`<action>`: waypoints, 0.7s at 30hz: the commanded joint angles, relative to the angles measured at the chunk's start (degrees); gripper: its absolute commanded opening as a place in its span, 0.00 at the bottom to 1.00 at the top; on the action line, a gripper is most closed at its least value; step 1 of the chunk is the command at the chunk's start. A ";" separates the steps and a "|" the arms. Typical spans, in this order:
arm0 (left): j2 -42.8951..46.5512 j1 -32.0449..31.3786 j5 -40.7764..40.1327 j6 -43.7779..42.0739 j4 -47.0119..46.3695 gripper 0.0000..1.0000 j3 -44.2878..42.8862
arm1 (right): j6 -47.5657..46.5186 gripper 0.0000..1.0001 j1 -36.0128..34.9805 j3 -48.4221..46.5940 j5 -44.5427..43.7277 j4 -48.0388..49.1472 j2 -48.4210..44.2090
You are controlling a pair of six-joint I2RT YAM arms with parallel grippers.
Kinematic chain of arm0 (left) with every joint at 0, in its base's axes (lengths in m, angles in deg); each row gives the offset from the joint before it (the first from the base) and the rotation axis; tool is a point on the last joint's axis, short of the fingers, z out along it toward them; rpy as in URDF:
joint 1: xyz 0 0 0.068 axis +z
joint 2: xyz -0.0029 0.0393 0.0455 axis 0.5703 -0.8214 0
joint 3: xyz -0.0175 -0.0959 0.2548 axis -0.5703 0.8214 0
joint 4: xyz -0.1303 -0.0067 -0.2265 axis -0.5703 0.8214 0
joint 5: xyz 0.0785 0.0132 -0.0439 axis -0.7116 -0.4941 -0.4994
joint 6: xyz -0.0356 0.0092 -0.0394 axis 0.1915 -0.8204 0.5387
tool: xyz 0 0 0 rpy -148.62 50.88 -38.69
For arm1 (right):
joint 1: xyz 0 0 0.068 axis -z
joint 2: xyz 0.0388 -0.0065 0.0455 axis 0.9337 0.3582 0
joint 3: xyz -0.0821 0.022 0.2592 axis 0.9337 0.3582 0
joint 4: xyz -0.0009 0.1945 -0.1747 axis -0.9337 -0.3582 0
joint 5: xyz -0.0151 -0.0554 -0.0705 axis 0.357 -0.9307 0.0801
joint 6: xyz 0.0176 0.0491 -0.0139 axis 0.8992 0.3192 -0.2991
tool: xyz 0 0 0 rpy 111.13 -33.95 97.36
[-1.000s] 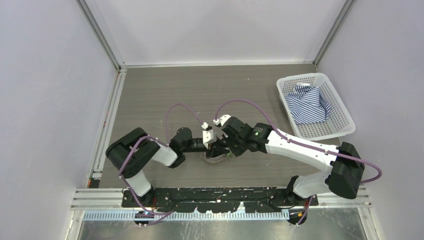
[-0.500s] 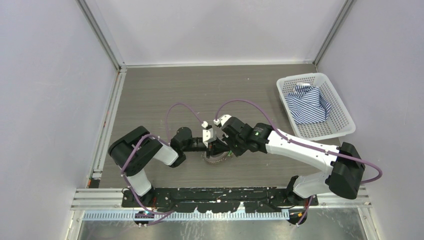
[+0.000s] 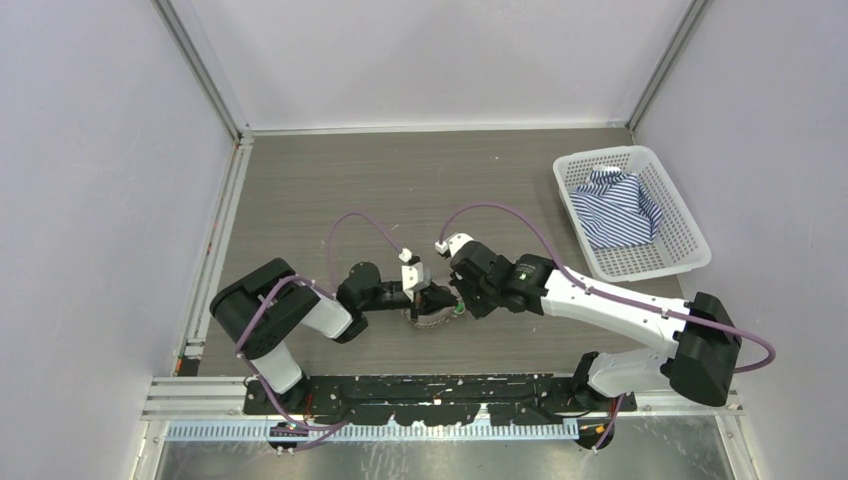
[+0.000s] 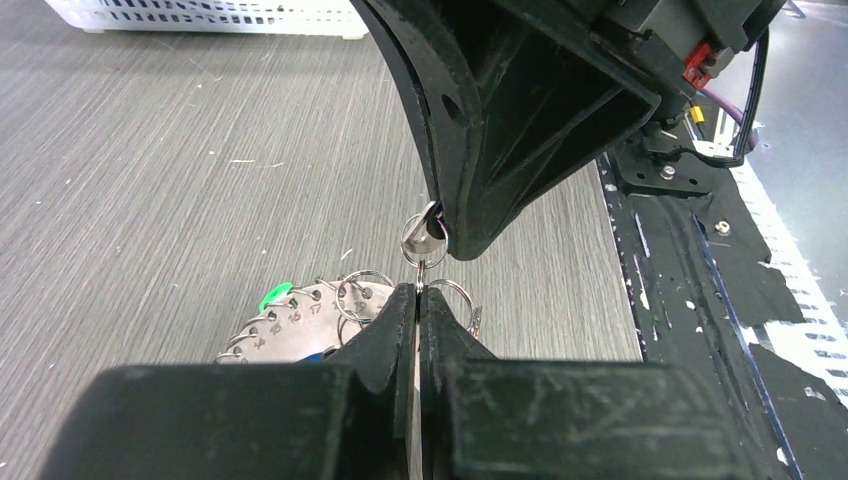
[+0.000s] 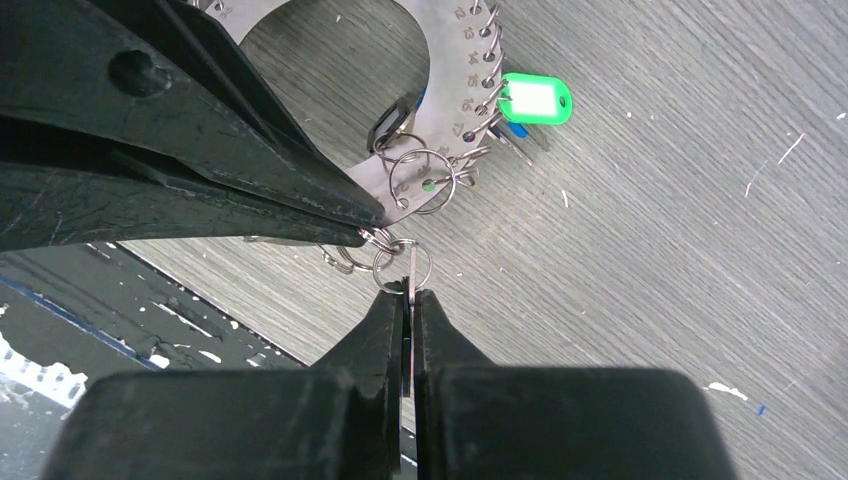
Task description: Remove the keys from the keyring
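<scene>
1. Grey wood-grain surface (image 3: pixel 400 190) fills the walled cell. A white basket (image 3: pixel 690 245) holding a striped cloth (image 3: pixel 615 210) sits at 2 o'clock, well apart from the work.
2. Both arms meet just above the keyring (image 3: pixel 432 320), which lies flat near the near edge. The left arm reaches in from 9 o'clock and the right arm from 3 o'clock.
3. Seen from the right wrist, the right pincer (image 5: pixel 408 295) is fully closed on a thin silver key (image 5: pixel 410 275) held edge-on. The key's long axis runs straight out along the fingers toward 12 o'clock.
4. A small split ring (image 5: pixel 404 266) hangs at the key's far end, linked to more small rings that lead to the keyring's numbered rim.
5. The left pincer (image 4: pixel 418 292) is closed tight, its tips meeting those small rings from 9 o'clock of the key. Whether a ring is truly pinched, I cannot tell.
6. From the right pincer the keyring's plate lies toward 12 o'clock, and a green tag (image 5: pixel 535 100) lies at 1 o'clock. Other keys stay threaded around the rim.
7. Both tips are almost touching, so I judge that the coming move turns on drawing the key back along its own axis, toward 6 o'clock, while the left side steadies the rings.
</scene>
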 commanded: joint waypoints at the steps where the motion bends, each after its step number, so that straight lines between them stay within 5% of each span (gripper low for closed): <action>1: 2.67 -0.95 -4.58 -0.54 -2.62 0.00 1.52 | 2.87 0.01 -0.15 1.19 -2.17 3.26 -3.12; 21: 4.94 -1.46 -9.25 5.87 -8.09 0.00 3.57 | 5.74 0.01 -0.15 6.00 -2.26 9.65 -2.07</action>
